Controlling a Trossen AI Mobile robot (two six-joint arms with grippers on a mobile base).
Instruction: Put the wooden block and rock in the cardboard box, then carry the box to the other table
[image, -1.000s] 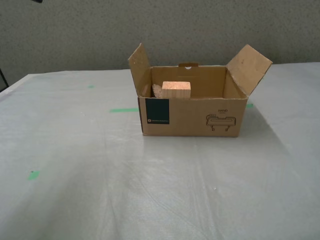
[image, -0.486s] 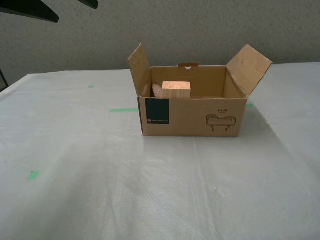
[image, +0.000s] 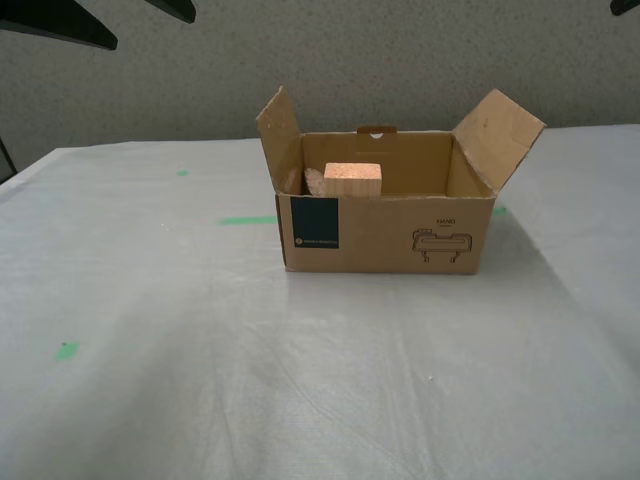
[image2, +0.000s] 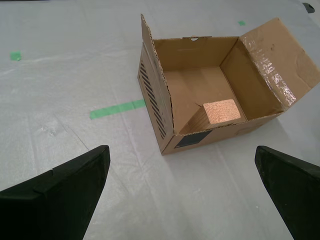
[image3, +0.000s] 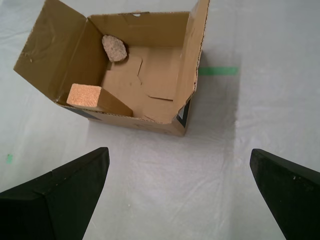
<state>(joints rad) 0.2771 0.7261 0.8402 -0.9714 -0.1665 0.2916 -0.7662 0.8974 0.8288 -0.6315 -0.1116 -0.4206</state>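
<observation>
cardboard box (image: 385, 215) on the other table (image: 150, 350), wooden block (image3: 92, 99) and rock (image3: 114, 48) inside; first gripper (image3: 180, 187) and second gripper (image2: 182, 187) both spread wide, empty, above.

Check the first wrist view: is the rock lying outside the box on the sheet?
No, the rock lies inside the cardboard box, at a far corner of its floor, apart from the wooden block.

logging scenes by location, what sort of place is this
Probably a lab or test room set up for robot trials: a table under a wrinkled white sheet, green tape marks on it, a plain speckled wall behind, and one cardboard box as prop.
</observation>
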